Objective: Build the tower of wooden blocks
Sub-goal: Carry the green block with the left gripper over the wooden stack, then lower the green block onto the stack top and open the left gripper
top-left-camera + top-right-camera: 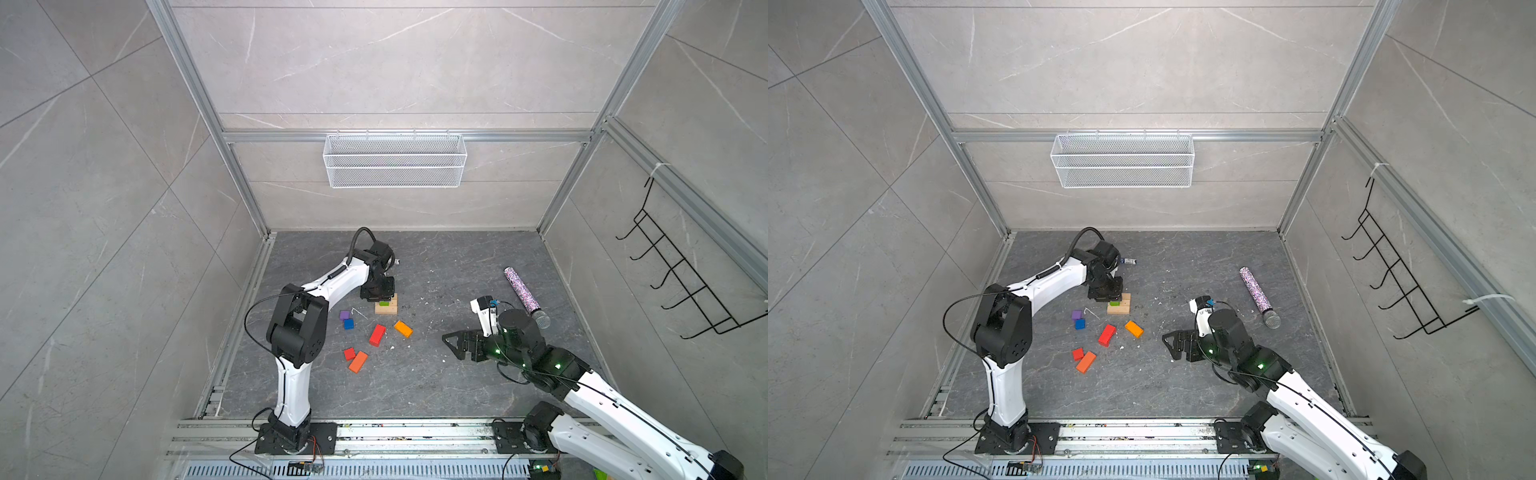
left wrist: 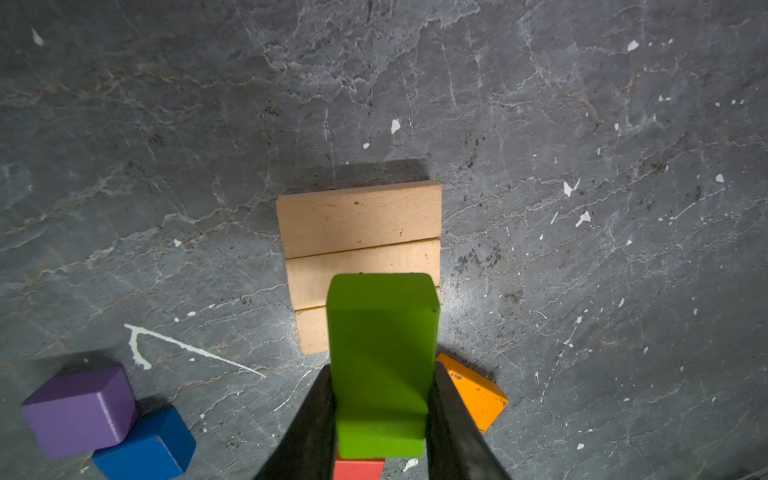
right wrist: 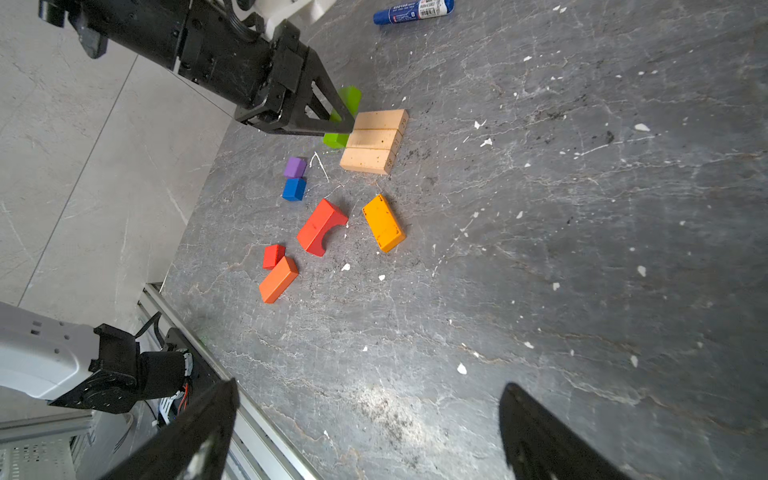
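My left gripper (image 2: 382, 370) (image 1: 379, 296) is shut on a green wood block (image 2: 382, 345) (image 3: 351, 99), held over the near edge of three tan blocks (image 2: 357, 220) (image 1: 387, 309) lying side by side as the tower's flat base. Whether green touches tan I cannot tell. Loose on the floor lie a purple cube (image 1: 344, 314), a blue cube (image 1: 348, 323), a red arched block (image 1: 377, 335), a yellow-orange oblong (image 1: 403, 328), a small red cube (image 1: 349, 353) and an orange oblong (image 1: 358, 362). My right gripper (image 3: 370, 388) (image 1: 451, 343) hangs open and holds nothing, to their right.
A glittery microphone (image 1: 525, 296) lies at the back right. A blue marker (image 3: 413, 10) (image 1: 1128, 261) lies behind the left arm. A wire basket (image 1: 395, 160) hangs on the back wall and a black rack (image 1: 681, 282) on the right wall. Metal rails (image 1: 374, 432) run along the front.
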Motion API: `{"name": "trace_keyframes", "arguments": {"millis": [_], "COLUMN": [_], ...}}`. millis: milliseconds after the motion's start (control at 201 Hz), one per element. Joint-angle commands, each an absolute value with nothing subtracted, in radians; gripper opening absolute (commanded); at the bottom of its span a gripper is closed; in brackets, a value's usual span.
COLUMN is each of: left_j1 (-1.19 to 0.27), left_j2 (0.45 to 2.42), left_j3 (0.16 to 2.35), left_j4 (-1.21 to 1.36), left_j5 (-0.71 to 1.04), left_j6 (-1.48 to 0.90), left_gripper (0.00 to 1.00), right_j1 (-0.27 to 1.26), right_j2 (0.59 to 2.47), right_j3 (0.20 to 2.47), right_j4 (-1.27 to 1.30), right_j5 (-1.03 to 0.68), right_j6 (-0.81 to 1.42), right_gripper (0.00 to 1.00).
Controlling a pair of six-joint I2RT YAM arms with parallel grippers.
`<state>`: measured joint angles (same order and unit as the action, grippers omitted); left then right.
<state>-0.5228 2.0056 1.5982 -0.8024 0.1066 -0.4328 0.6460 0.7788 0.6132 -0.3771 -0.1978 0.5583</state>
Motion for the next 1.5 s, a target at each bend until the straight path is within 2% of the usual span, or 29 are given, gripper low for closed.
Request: {"name": "trace_keyframes", "arguments": {"millis": [0,1493], "left_j1": [-0.515,-0.512], "left_j2": [2.023,2.127], "left_j3": [1.630,1.683], "left_j4": [-0.844,-0.863], "left_j5": [0.089,0.053], "left_j6": [-0.415,-0.430], "left_gripper": [0.24,0.24], "right_j1": [0.652,0.652], "right_j2": [0.785,0.801], "right_j3": [0.607,0.612], "right_j4": [-0.390,-0.394], "right_j5": [-0.185,-0.178], "right_j6": [0.560,0.545], "right_gripper": [0.99,0.99]}}
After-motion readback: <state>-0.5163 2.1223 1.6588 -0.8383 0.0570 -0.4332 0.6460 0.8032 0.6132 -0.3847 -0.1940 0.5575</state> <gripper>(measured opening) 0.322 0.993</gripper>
